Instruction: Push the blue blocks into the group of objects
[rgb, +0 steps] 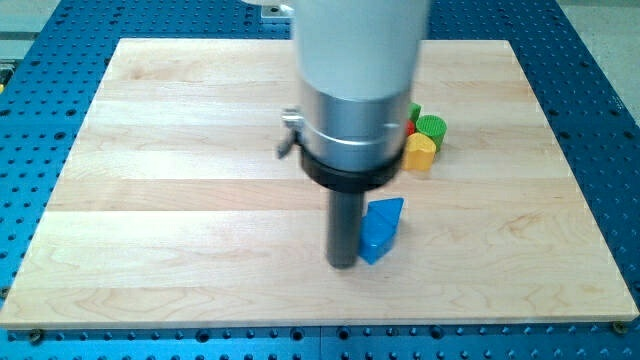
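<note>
A blue triangular block (383, 228) lies on the wooden board (180, 180) just below the middle. My tip (343, 264) rests on the board touching the blue block's left side. A small group sits up and to the right of it: a green round block (431, 128), a yellow block (420, 151), a bit of red (409, 127) and another green piece (413, 111). The arm's wide body hides the left part of that group. A second blue block shows right against the first.
The board lies on a blue perforated table (600, 120). The arm's grey and black body (355, 90) covers the board's top middle.
</note>
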